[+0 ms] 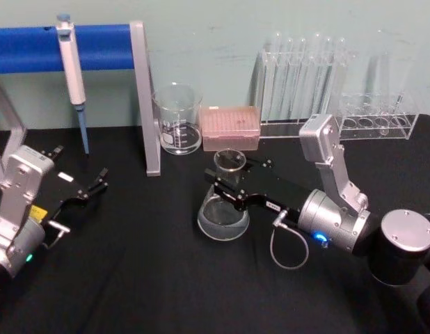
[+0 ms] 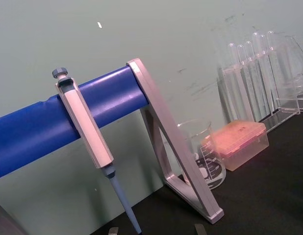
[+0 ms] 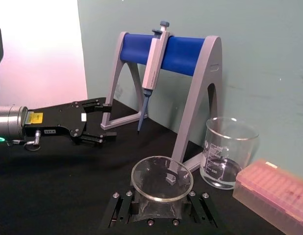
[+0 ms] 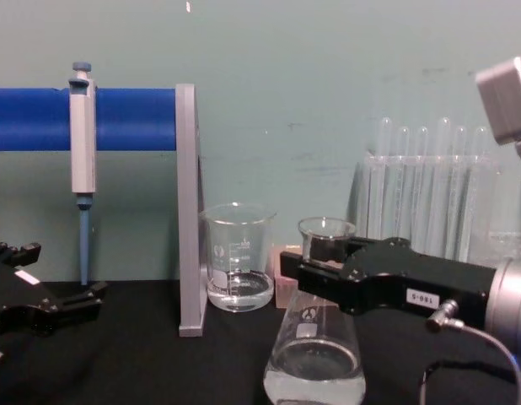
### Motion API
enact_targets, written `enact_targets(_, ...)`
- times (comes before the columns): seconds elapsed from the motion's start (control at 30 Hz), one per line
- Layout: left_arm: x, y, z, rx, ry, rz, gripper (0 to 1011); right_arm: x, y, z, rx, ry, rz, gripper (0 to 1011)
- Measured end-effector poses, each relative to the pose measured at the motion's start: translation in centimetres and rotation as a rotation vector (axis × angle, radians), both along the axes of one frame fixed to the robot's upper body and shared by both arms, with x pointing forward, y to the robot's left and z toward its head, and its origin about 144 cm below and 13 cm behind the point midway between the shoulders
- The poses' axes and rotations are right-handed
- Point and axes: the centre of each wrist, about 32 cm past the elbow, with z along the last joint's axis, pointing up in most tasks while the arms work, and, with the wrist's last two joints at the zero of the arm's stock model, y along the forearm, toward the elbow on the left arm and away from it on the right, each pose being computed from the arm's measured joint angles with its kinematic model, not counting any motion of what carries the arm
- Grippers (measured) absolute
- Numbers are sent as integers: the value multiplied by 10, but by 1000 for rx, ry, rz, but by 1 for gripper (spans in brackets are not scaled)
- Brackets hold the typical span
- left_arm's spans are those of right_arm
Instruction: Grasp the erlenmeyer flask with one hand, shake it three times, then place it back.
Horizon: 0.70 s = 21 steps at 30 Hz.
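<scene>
Erlenmeyer flask hangs just above the black table, its neck caught between the fingers of the right gripper, which close on it just below the flared rim. Beyond the gripper sit a beaker and pink tip box. Far off, the left gripper rests spread and empty.

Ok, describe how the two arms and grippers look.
Both arms are silver with black blocky grippers. The right gripper bears a small white printed label, a silver connector and a grey looped cable. The left gripper has a white patch, a yellow sticker and a green light.
</scene>
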Motion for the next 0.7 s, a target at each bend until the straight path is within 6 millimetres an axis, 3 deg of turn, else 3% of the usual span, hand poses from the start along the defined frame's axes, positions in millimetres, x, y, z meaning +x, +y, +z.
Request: enact_targets(0.7, 0, 0, 0, 0, 0, 0, 1001, 3, 1, -12, -22, 26, -4, 449)
